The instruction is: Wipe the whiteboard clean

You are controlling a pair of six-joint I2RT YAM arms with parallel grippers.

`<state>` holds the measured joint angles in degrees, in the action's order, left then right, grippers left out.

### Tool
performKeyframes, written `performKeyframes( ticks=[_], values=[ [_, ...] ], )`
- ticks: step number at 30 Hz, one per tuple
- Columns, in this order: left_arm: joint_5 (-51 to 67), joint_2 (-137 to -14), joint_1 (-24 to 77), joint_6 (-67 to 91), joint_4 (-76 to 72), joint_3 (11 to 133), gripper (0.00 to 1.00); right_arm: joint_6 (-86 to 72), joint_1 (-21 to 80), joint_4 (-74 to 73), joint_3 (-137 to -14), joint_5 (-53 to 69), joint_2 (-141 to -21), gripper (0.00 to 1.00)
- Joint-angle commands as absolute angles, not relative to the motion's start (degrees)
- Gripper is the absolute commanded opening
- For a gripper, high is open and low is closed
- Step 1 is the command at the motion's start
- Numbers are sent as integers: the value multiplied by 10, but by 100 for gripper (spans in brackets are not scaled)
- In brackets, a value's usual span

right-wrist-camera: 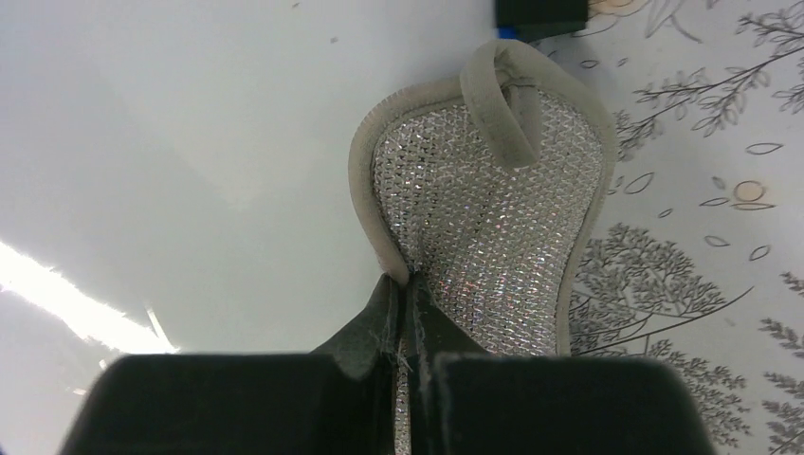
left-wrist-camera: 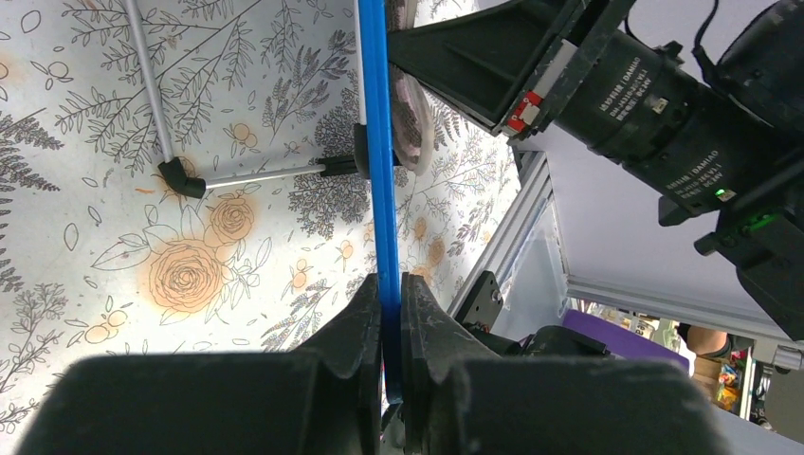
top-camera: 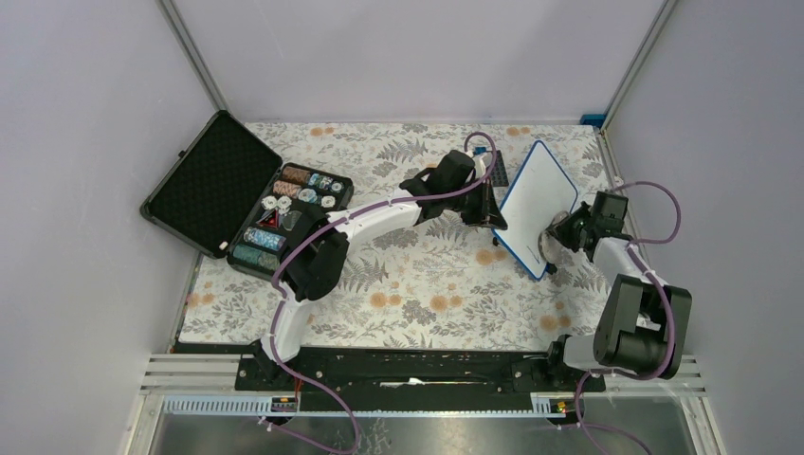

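A: Where is the whiteboard (top-camera: 537,201)?

B: Over the right of the table (top-camera: 427,294), tilted up on edge. The left fingers (left-wrist-camera: 356,327) are closed on its blue frame (left-wrist-camera: 379,142); its long axis runs away from them.

A: And the right fingers (right-wrist-camera: 365,327)?

B: They pinch a silver pad (right-wrist-camera: 488,227) at the near edge. The free face lies farther along.

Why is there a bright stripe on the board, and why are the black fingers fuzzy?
Right wrist view: light glare streaks the whiteboard at lower left; left wrist view: the left gripper sits very near the lens, so it blurs; top view: even, soft light.
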<state>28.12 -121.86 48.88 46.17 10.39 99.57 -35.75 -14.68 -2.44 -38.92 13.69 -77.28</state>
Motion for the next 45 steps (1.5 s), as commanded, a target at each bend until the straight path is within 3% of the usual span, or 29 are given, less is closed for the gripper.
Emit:
performKeyframes(
  ticks=[1, 12, 18, 27, 35, 41, 45],
  values=[
    [310, -1213, 512, 431, 112, 979, 0, -323, -147, -55, -372, 143, -818, 0],
    [311, -1216, 512, 432, 109, 979, 0, -297, 58, -148, -422, 151, -699, 0],
    [313, -1220, 512, 432, 109, 978, 0, -346, 56, -166, -359, 88, -659, 0],
    [312, -1215, 512, 431, 110, 976, 0, -372, -95, -184, -276, 147, -797, 0],
    [313, -1214, 512, 434, 106, 976, 0, -394, -88, -156, -262, 211, -647, 0],
    [316, -1218, 512, 436, 106, 976, 0, -426, 41, -220, -354, 181, -600, 0],
    [315, -1217, 512, 435, 106, 977, 0, -451, 47, -208, -340, 180, -584, 0]
  ],
)
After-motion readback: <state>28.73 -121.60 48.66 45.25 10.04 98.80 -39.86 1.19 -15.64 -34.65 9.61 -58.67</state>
